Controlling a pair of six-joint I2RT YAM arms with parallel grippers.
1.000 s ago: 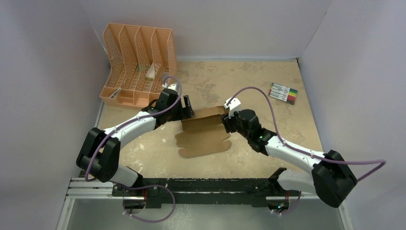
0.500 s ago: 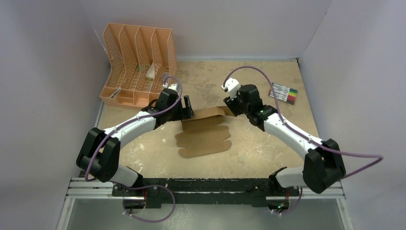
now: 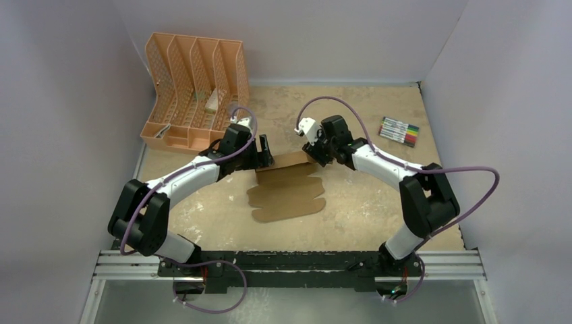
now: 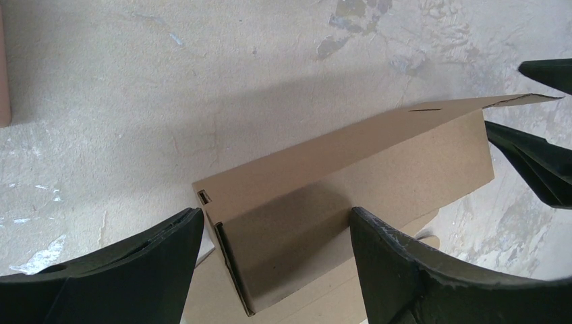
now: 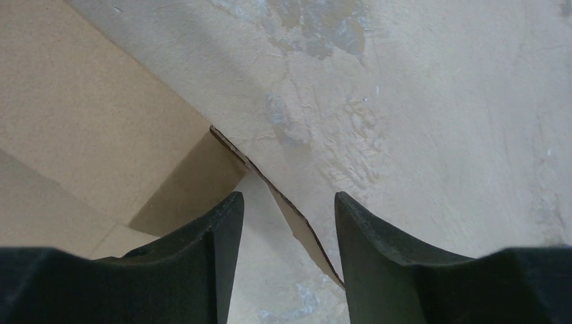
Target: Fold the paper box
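Observation:
The paper box [image 3: 289, 194] is a flat brown cardboard sheet with scalloped flaps at mid-table; its far panel [image 3: 289, 162] is folded upward. My left gripper [image 3: 265, 152] is open at the raised panel's left end. In the left wrist view the folded panel [image 4: 351, 169] lies between the spread fingers of that gripper [image 4: 275, 214], which do not touch it. My right gripper [image 3: 314, 150] is open at the panel's right end. In the right wrist view a thin flap edge [image 5: 297, 226] stands between the open fingers of that gripper [image 5: 288, 199], which do not pinch it.
A peach-orange slotted organizer [image 3: 192, 91] stands at the back left, close behind the left wrist. A pack of coloured markers [image 3: 399, 131] lies at the back right. Grey walls enclose the table on three sides.
My right gripper has moved from the box's right near side toward the back, to the raised panel's right end. The left arm and box have barely moved.

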